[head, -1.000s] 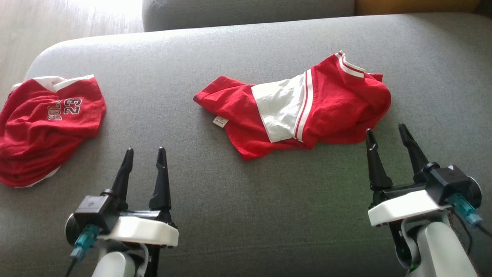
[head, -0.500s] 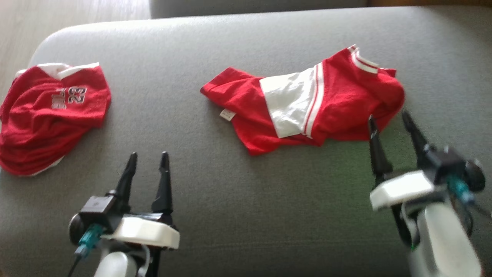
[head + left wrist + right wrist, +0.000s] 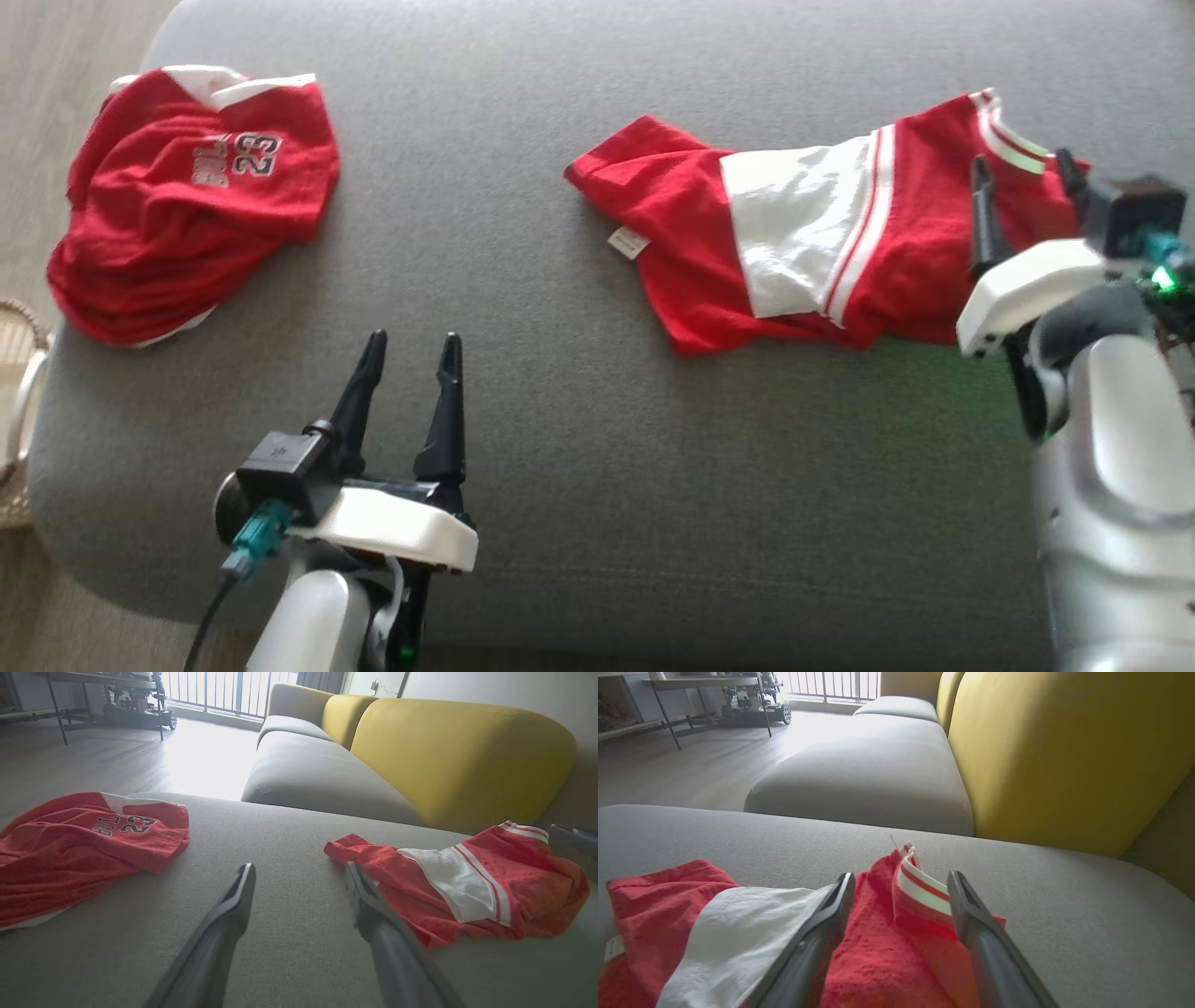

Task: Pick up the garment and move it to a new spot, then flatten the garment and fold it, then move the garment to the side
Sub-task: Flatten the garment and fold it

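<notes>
The garment (image 3: pixel 803 243), red with a white panel and a striped waistband, lies crumpled on the grey sofa cushion (image 3: pixel 579 448) at centre right. My right gripper (image 3: pixel 1021 161) is open above its right end. In the right wrist view, the right gripper (image 3: pixel 901 875) straddles the striped waistband (image 3: pixel 924 891) and the red cloth of the garment (image 3: pixel 878 952). My left gripper (image 3: pixel 414 338) hovers open over bare cushion, to the near left of the garment. In the left wrist view, the left gripper (image 3: pixel 299 865) holds nothing, and the garment (image 3: pixel 458 882) lies just right of it.
A second red garment printed with 23 (image 3: pixel 196 205) lies bunched at the cushion's left end, also in the left wrist view (image 3: pixel 70 844). A yellow backrest (image 3: pixel 1064 756) rises behind the cushion. A wicker basket (image 3: pixel 19 411) stands on the floor at the left edge.
The head camera has shifted, so the whole scene sits further right and higher. My right gripper has advanced from short of the garment's near edge to over its right end, still open.
</notes>
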